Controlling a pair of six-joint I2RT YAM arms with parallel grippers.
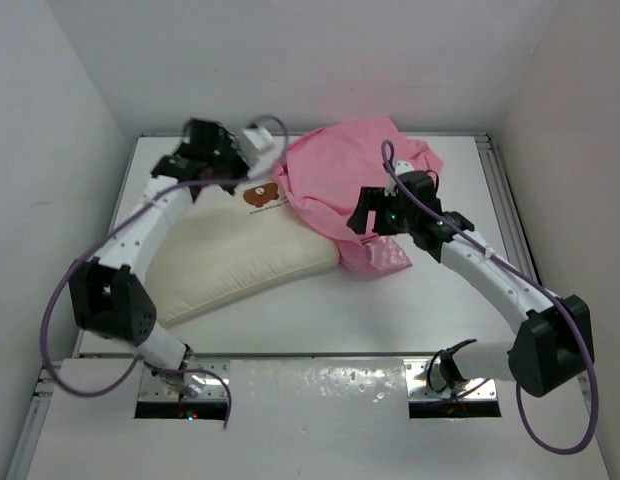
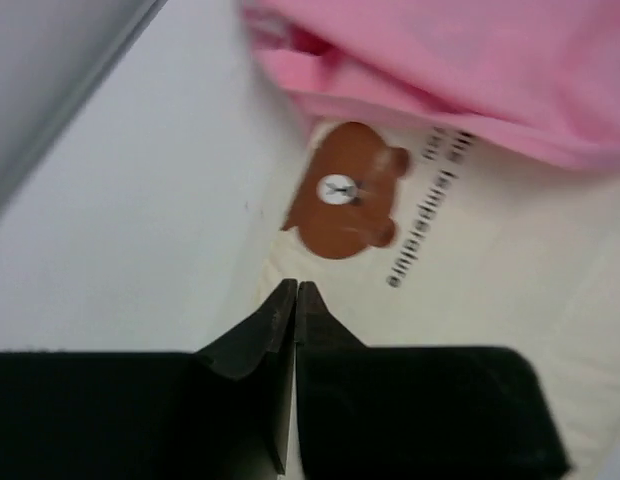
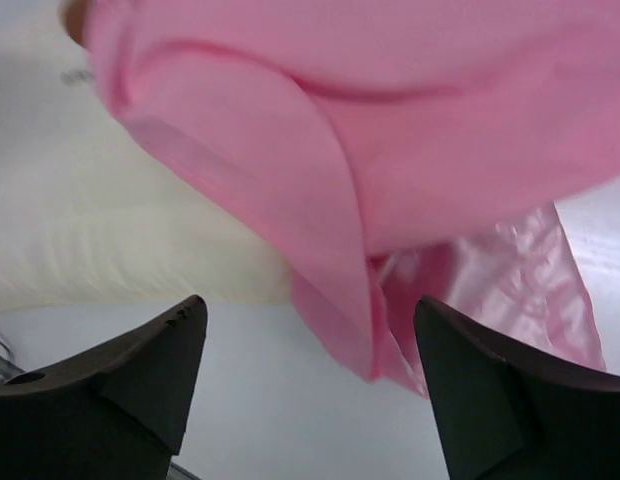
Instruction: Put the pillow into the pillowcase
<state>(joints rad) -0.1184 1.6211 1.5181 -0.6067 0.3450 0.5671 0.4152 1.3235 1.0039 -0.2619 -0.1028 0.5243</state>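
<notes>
Since only its far end is covered, the pillow is judged to be mostly outside, and the work to be at an early stage. The table [image 1: 390, 310] is crossed in the middle by the pillow [image 1: 240, 255], which is laid flat with its long axis running from the near left to the far middle. Its far end is overlaid by the pillowcase [image 1: 340, 175], which is bunched in a heap toward the far right, with a loose flap spilled onto the table by the pillow's right corner. How much of the pillow is truly inside cannot be told.

The coming move is judged to turn on this: the bare body of the pillow lies left of the pillowcase, so the fabric would have to be drawn leftward and nearward along that axis.

The right pincer [image 3: 310, 305] is the nearer to the loose hem. It is held spread wide and empty, and in its wrist view the folded pink edge is seen just ahead, in line with the gap, though no contact is shown. The left pincer [image 2: 295, 290] is placed at the pillow's far left corner, clenched with nothing seen in it; whether its tips touch the pillow cannot be told. Just beyond those tips the brown mark [image 2: 345, 205] is seen, with the pink hem just past it.
</notes>
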